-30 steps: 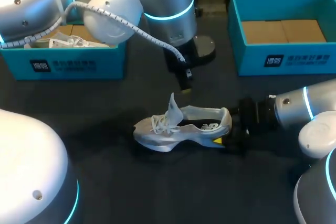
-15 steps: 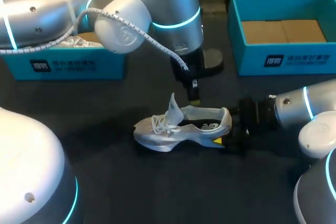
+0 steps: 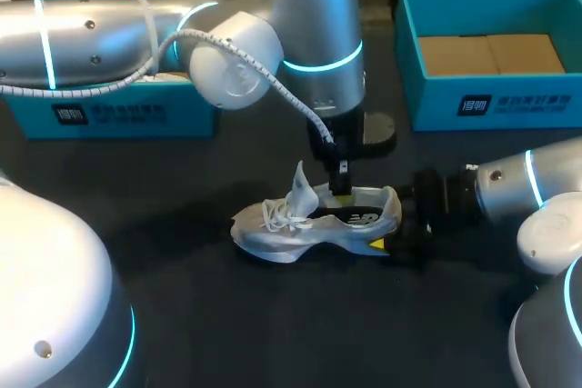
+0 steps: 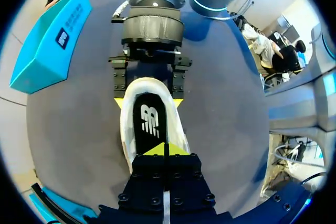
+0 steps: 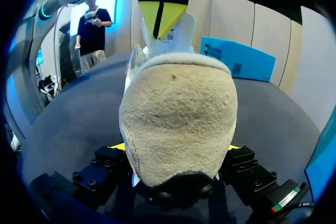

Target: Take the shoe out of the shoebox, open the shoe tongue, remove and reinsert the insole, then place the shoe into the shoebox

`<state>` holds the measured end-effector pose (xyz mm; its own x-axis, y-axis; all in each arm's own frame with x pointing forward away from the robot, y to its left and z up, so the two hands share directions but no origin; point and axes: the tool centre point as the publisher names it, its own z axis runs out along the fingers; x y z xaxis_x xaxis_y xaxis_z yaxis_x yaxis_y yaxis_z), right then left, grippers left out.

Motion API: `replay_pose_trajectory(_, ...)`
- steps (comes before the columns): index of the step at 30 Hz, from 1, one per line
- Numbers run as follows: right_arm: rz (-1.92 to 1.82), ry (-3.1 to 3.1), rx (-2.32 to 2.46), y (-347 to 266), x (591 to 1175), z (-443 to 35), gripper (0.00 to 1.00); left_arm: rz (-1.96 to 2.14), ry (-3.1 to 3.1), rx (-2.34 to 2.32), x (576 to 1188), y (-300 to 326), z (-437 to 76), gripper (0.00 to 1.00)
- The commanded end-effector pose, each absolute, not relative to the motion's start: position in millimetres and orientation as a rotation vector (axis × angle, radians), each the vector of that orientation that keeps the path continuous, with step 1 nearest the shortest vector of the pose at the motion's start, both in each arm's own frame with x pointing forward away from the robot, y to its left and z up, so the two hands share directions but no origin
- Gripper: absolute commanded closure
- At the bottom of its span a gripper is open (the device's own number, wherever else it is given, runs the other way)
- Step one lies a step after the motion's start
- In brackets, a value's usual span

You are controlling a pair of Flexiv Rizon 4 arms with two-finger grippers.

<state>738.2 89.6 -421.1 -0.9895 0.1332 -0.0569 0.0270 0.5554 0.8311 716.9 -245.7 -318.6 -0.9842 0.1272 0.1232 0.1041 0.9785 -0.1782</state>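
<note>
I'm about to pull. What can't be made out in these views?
- Left wrist view: whether the left gripper pinches the insole; its own jaws cover the contact.
- Right wrist view: the shoe toe, behind its heel.
- Head view: left shoebox contents, behind the left arm.

Looking down on a dark grey table (image 3: 227, 315), matt and plain, spreading out on every side of the left fingers (image 4: 155, 150) and the right fingers (image 4: 119, 103). Showing a bluish grey to both sides of the left fingers and ahead of them. Catching soft, even light, with no hard glare. Holding a faint shadow between the two pairs of fingers. Ending at an edge well ahead of the right fingers.
</note>
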Motion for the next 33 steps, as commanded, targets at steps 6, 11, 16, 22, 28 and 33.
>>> replay_pose_trajectory(6, 1.417, 2.671, 0.141, 92, 738, -421, 1.00, 0.223, -2.966, -0.219, 709, -250, -342, 1.00)
replay_pose_trajectory(11, 1.417, 2.671, 0.141, 92, 738, -421, 1.00, 0.223, -2.967, -0.215, 708, -251, -357, 1.00)
replay_pose_trajectory(16, 1.417, 2.671, 0.141, 92, 738, -421, 1.00, 0.241, -2.970, -0.208, 709, -249, -367, 1.00)
replay_pose_trajectory(22, 1.417, 2.671, 0.141, 92, 738, -421, 1.00, 0.250, -2.964, -0.204, 712, -248, -374, 1.00)
replay_pose_trajectory(28, 1.417, 2.671, 0.141, 92, 738, -421, 1.00, 0.265, -2.935, -0.222, 712, -247, -377, 1.00)
replay_pose_trajectory(33, 1.417, 2.671, 0.141, 92, 738, -421, 1.00, 0.272, -2.904, -0.259, 711, -250, -380, 1.00)
